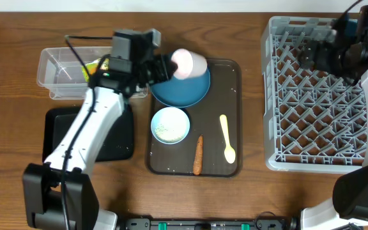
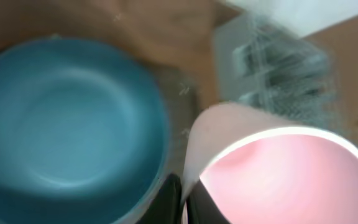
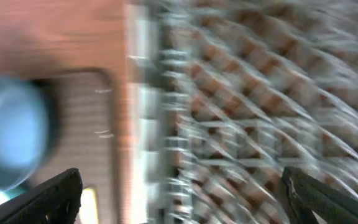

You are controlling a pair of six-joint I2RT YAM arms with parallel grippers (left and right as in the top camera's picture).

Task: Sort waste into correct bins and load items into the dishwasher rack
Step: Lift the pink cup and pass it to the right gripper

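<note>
Noted pink cup (image 1: 190, 62) pinched by one wall in closed left gripper (image 2: 186, 202), tipped sideways over blue plate (image 1: 183, 89) at 12 o'clock of brown tray (image 1: 232, 83). Noted right gripper (image 3: 180, 180) spread wide, holding nothing, over dishwasher rack (image 1: 312, 121) at 3 o'clock. Likely to swivel or slip from so thin a pinch during carry, dropping onto plate; could also clip rack's near wall or crowd right arm.

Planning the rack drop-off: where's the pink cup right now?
Overhead view, centre-left: the pink cup is clamped by its rim in the left gripper, over the far edge of the dark blue plate on the brown tray.
</note>
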